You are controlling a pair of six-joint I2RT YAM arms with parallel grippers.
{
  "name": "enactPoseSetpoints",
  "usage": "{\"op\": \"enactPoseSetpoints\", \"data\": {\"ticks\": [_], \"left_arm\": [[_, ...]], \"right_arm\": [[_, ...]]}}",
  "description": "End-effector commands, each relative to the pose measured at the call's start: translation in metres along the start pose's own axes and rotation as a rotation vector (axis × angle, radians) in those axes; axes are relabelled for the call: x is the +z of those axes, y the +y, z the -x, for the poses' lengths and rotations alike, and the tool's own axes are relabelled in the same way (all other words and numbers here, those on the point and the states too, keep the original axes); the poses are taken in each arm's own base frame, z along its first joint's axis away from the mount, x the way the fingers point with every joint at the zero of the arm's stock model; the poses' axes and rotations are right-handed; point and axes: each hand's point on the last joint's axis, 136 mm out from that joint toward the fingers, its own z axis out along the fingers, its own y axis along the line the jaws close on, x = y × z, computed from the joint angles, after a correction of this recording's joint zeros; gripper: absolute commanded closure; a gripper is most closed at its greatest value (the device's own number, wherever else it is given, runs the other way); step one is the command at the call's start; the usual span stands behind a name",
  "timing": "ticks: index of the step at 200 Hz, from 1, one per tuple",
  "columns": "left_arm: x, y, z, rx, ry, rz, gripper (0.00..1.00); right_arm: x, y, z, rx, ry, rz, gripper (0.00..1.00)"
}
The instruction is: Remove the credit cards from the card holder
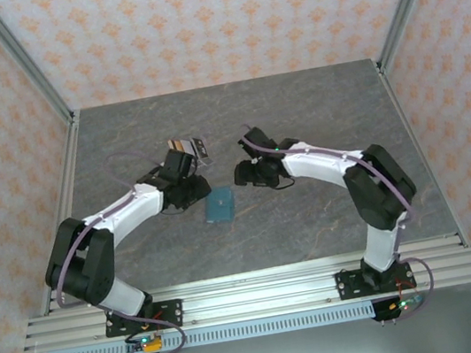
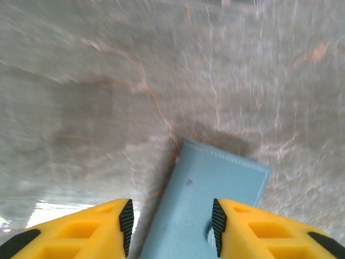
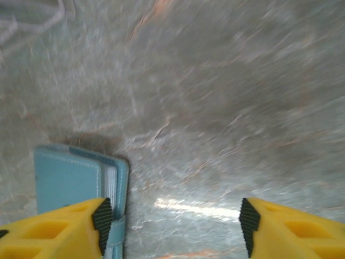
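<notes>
The card holder (image 1: pixel 219 205), a flat teal wallet, lies closed on the grey stone table between my two grippers. In the left wrist view the card holder (image 2: pixel 215 189) lies flat under my left gripper (image 2: pixel 172 225), whose jaws stand apart over it without gripping it. My left gripper (image 1: pixel 193 192) sits just left of it. My right gripper (image 3: pixel 173 229) is open over bare table, its left finger beside the card holder's (image 3: pixel 70 181) edge, where pale inner layers show. A small stack of credit cards (image 1: pixel 189 146) lies behind the left wrist.
The table (image 1: pixel 297 113) is walled by patterned panels at the back and sides, with metal posts at the back corners. An aluminium rail (image 1: pixel 254 294) carries both arm bases at the near edge. Bare stone lies behind and to the right.
</notes>
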Motion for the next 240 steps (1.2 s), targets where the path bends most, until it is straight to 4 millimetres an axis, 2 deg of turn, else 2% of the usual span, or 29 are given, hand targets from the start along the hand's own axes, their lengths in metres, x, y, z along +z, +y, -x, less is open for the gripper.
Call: {"op": "enactPoseSetpoints", "data": {"ticks": [1,25,46,71,95,137,160,173,200,215,240], "left_arm": [[-0.009,0.024,0.006,-0.040,-0.002,0.010,0.52],[-0.016,0.042,0.015,-0.090,-0.021,0.009,0.51],[-0.022,0.049,0.015,-0.099,-0.037,0.009,0.49],[-0.020,0.050,0.011,-0.103,-0.020,0.008,0.48],[-0.020,0.049,0.008,-0.115,-0.011,0.000,0.48],[-0.018,0.041,-0.004,-0.120,0.043,-0.052,0.49],[-0.011,0.030,-0.012,-0.115,0.074,-0.103,0.48],[-0.005,0.022,-0.018,-0.109,0.094,-0.126,0.48],[0.005,0.001,-0.025,-0.076,0.119,-0.153,0.49],[0.009,-0.010,-0.028,-0.059,0.124,-0.169,0.49],[0.015,-0.021,-0.026,-0.057,0.125,-0.187,0.53]], "right_arm": [[0.011,0.011,-0.021,-0.046,0.084,-0.051,0.40],[0.029,0.022,-0.038,-0.096,0.161,-0.100,0.51],[0.033,0.032,-0.046,-0.126,0.189,-0.088,0.51],[0.032,0.025,-0.046,-0.150,0.183,-0.126,0.46],[0.035,0.010,-0.044,-0.205,0.189,-0.213,0.45],[0.039,-0.018,-0.023,-0.341,0.169,-0.371,0.48],[0.035,-0.027,0.000,-0.386,0.121,-0.409,0.49],[0.029,-0.020,0.009,-0.393,0.112,-0.363,0.49],[0.006,0.021,0.008,-0.340,0.091,-0.146,0.48],[-0.002,0.031,0.000,-0.257,0.089,-0.068,0.48],[0.002,0.034,-0.018,-0.144,0.121,-0.007,0.54]]}}
